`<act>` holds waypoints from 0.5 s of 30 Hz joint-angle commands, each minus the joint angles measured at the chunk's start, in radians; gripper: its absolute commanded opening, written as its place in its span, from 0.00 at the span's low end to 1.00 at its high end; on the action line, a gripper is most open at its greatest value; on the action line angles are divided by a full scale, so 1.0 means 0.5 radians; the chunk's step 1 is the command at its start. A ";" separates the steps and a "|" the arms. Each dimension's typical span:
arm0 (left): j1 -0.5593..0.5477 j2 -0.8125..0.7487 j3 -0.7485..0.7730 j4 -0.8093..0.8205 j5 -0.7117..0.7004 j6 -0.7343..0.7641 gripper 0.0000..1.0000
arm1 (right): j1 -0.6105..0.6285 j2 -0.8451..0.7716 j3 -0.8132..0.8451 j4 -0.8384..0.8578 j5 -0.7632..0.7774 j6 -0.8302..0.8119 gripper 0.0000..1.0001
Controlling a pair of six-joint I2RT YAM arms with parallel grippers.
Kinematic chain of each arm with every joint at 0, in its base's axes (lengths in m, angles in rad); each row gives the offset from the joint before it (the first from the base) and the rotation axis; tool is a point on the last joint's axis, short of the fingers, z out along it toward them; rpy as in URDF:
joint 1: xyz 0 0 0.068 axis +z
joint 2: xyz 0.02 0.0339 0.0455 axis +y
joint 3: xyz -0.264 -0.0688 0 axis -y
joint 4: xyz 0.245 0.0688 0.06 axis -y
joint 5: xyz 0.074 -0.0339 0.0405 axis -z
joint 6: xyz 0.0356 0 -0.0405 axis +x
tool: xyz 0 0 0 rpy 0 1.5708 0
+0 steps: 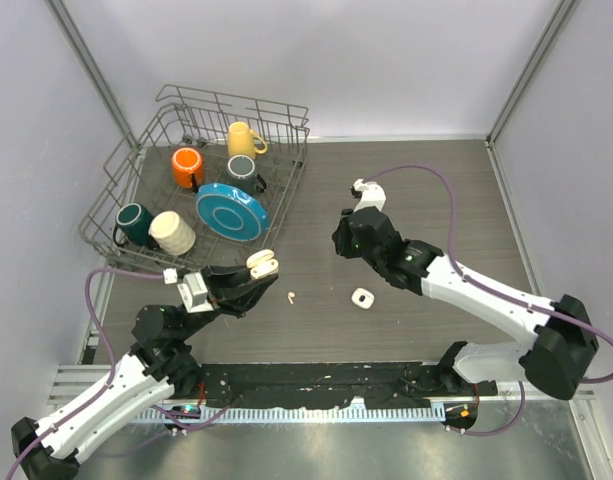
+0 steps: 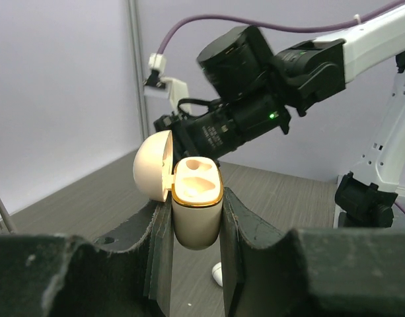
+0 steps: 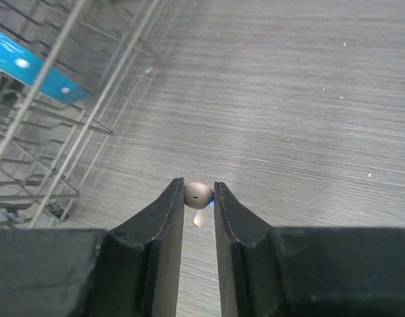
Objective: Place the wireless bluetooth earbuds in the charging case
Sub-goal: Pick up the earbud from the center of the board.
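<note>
My left gripper (image 2: 196,206) is shut on the cream charging case (image 2: 197,214) and holds it upright above the table, its lid (image 2: 153,165) hinged open and both wells empty. The case also shows in the top view (image 1: 263,265). My right gripper (image 3: 198,190) is shut on a white earbud (image 3: 198,196), head between the fingertips and stem hanging down, above the table. From above the right gripper (image 1: 341,240) hovers right of the case. Another earbud (image 1: 291,297) lies on the table below the case.
A small white object (image 1: 362,298) lies on the table near the loose earbud. A wire dish rack (image 1: 286,115) at the back left holds several mugs and a blue plate (image 1: 232,210); its wires show in the right wrist view (image 3: 63,125).
</note>
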State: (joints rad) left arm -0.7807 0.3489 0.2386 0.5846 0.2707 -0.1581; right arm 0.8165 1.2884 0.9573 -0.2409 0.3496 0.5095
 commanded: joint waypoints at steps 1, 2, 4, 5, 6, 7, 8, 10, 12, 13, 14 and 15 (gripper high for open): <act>0.003 0.032 0.001 0.135 -0.054 -0.034 0.00 | 0.076 -0.233 -0.037 0.129 0.252 0.061 0.01; 0.003 0.035 -0.002 0.141 -0.047 -0.040 0.00 | 0.085 -0.291 -0.034 0.129 0.291 0.067 0.01; 0.000 0.051 0.004 0.147 -0.050 -0.046 0.00 | 0.122 -0.349 -0.031 0.135 0.319 0.067 0.01; 0.003 0.057 0.004 0.150 -0.047 -0.049 0.00 | 0.134 -0.398 -0.022 0.138 0.341 0.070 0.01; 0.003 0.060 0.004 0.156 -0.044 -0.055 0.00 | 0.158 -0.417 -0.016 0.147 0.347 0.067 0.01; 0.003 0.066 0.004 0.153 -0.041 -0.052 0.00 | 0.174 -0.435 -0.009 0.153 0.353 0.067 0.01; 0.000 0.072 0.007 0.153 -0.035 -0.055 0.00 | 0.192 -0.466 0.006 0.157 0.362 0.064 0.01; 0.000 0.081 0.008 0.156 -0.035 -0.058 0.00 | 0.235 -0.487 0.027 0.172 0.365 0.052 0.01; 0.000 0.085 0.008 0.156 -0.041 -0.058 0.00 | 0.278 -0.500 0.061 0.184 0.359 0.034 0.01; 0.003 0.091 0.008 0.156 -0.041 -0.061 0.00 | 0.287 -0.503 0.073 0.184 0.353 0.030 0.01; 0.003 0.094 0.004 0.156 -0.044 -0.058 0.00 | 0.300 -0.506 0.095 0.190 0.350 0.030 0.01; 0.000 0.100 0.007 0.156 -0.047 -0.058 0.00 | 0.315 -0.506 0.107 0.199 0.356 0.015 0.01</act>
State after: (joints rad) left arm -0.7807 0.3889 0.2386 0.6033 0.2607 -0.1795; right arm 0.9470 1.0534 0.9455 -0.2008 0.4931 0.5278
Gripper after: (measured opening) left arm 0.313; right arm 0.278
